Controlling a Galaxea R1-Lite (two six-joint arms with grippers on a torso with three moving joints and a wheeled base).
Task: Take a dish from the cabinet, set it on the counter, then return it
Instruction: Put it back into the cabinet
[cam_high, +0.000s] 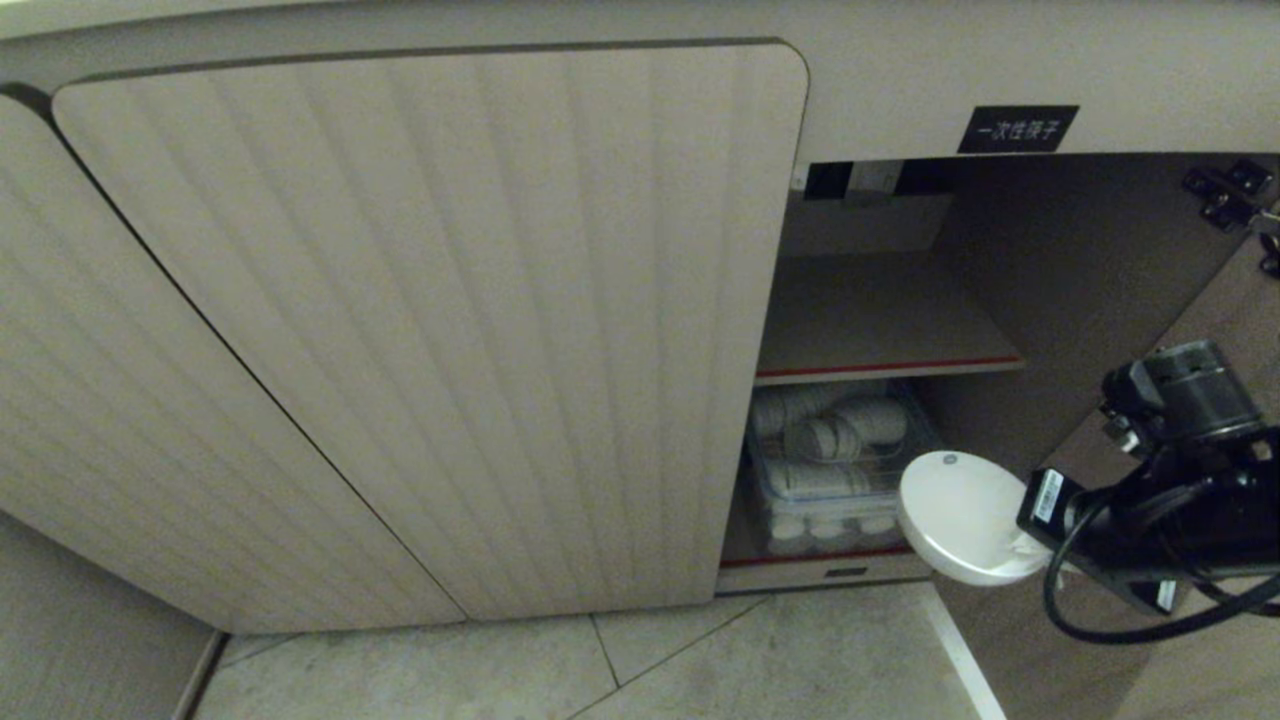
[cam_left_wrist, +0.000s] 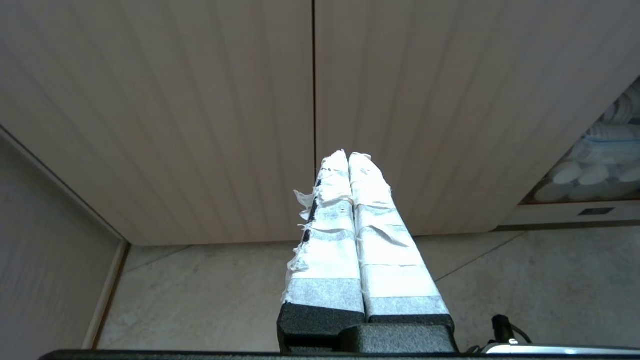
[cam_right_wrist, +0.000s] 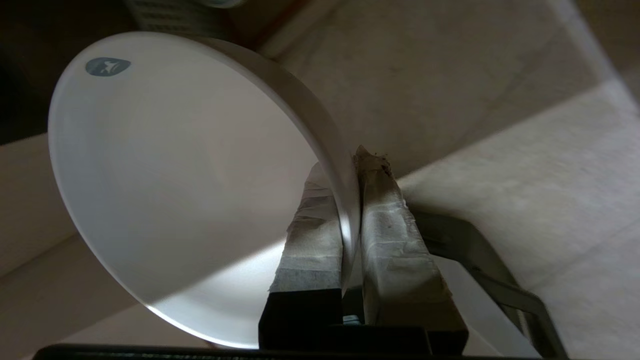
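Head view shows the right gripper (cam_high: 1030, 545), a black unit with tape-wrapped fingers, holding the dish (cam_high: 960, 515), a small white round ceramic bowl, by its rim in front of the open compartment of the cabinet (cam_high: 450, 330), a beige unit with vertically ribbed doors with rounded corners. The bowl hangs in the air, tilted, above the grey tiled floor (cam_high: 700, 660) and just outside the lower shelf, not resting on anything. Behind it, on that lower shelf, stands a clear plastic bin (cam_high: 830, 480) with stacked white cups. The upper shelf with a red front edge (cam_high: 885, 365) is above, and a small black label with white characters (cam_high: 1017, 129) sits over the opening. In the right wrist view the two taped fingers (cam_right_wrist: 312, 240) pinch the bowl's rim between them, one inside and one outside; a small grey mark (cam_right_wrist: 107, 66) is on the inner wall. The left gripper (cam_left_wrist: 348, 156) hangs before the closed ribbed doors, its taped fingers pressed together and holding nothing.
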